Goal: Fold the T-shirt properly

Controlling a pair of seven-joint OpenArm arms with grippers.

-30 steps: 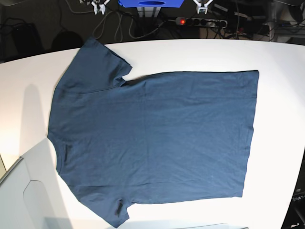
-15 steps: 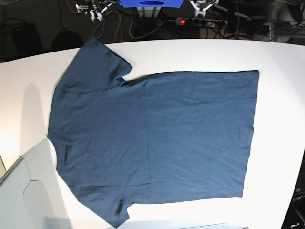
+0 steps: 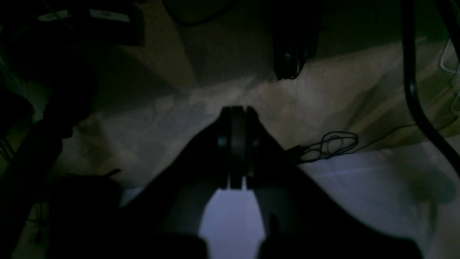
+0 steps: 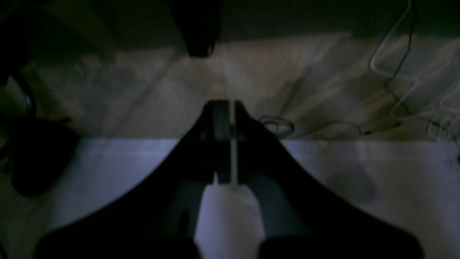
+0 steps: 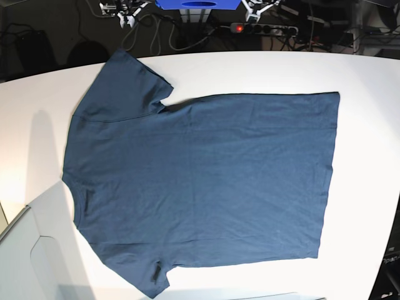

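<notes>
White table [image 5: 369, 125] carries one item: the T-shirt [image 5: 206, 181], spread flat, collar toward the left, hem toward the right, sleeves far and near.

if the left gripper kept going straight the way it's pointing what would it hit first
Probably the floor past the table edge. The shut left gripper points beyond it, not at the T-shirt. The dim view leaves depth unclear.

No text, label, brand, number or sign can be read anywhere; the T-shirt [image 5: 206, 181] shows plain blue cloth only.
</notes>
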